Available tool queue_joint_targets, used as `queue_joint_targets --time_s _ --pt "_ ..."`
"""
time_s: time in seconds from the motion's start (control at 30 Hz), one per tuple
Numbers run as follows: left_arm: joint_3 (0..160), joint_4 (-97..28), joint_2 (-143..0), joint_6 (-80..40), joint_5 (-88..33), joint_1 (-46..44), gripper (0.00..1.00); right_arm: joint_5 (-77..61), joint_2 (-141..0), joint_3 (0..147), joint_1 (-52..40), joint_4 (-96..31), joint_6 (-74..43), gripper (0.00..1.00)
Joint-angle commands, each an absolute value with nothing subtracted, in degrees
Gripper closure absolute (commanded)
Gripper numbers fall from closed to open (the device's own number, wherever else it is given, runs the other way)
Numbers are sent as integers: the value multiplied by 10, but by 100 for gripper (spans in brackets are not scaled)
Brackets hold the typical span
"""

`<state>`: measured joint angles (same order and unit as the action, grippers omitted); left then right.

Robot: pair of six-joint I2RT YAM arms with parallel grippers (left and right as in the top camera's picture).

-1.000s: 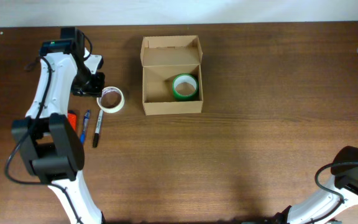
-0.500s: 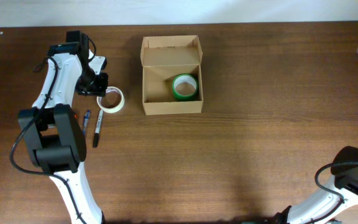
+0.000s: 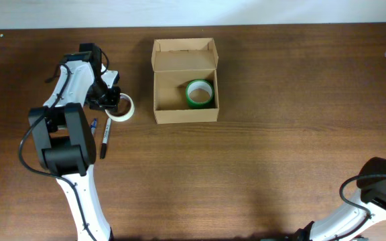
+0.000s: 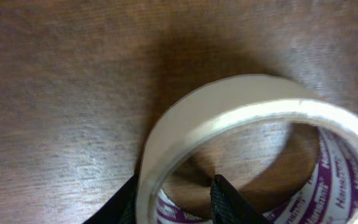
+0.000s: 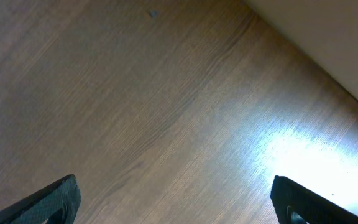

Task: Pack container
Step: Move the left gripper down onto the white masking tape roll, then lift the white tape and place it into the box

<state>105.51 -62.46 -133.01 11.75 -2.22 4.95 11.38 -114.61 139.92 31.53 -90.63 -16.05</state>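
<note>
– So, where does the container (image 3: 185, 82) sit right now?

– Toward the far middle of the counter (image 3: 280, 134), open on top. Its flap lid (image 3: 184, 53) stands folded back on the far side.

– Anything inside it?

– Yes, a green tape roll (image 3: 199, 93) lies flat in the right half of the box. The left half shows only bare cardboard.

– And the left tool (image 3: 110, 101)?

– It is well to the left of the container, partly open around the white tape roll's wall. In the wrist view the dark fingers (image 4: 227, 198) straddle the roll's wall, one inside the ring and one outside, so the wall is between them but not yet pinched. Purple print shows on the roll's inner face.

– Is the roll off the counter?

– I cannot tell. It looks tilted in the wrist view, with a shadow under it, but contact with the wood is not clear.

– What else is near it?

– A black marker (image 3: 104, 140) and a blue pen (image 3: 93, 128) lie side by side just nearer than the roll, beside the left arm.

– And the right tool (image 5: 176, 198)?

– Spread wide, gripping nothing. Its two fingertips sit at the edges of the wrist view, above bare wood near the counter's edge. The right arm (image 3: 380, 184) is at the near right corner, well apart from the container.
</note>
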Motion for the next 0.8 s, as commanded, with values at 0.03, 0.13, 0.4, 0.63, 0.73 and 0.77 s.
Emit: queue_joint_targets --time_s 0.03,0.13,0.4,0.63,0.73,0.77 --pt "1056 -623 -1343 125 -30 50 79 121 -1148 1396 315 -907 -159 1" --pt "1056 -623 -1343 125 -30 50 98 121 -1148 1396 315 -907 -159 0" --pt "1151 -690 -1342 124 -30 49 98 121 -1148 1396 315 -907 -159 1" --pt "1444 -790 -1342 114 -30 28 99 121 -1148 1396 315 -907 -159 1" --pt "1550 -819 -1342 126 -32 3 97 121 -1148 1396 315 -907 -159 1" --pt "1579 -828 -1342 131 -33 -8 97 121 -1148 1396 315 -907 -159 1"
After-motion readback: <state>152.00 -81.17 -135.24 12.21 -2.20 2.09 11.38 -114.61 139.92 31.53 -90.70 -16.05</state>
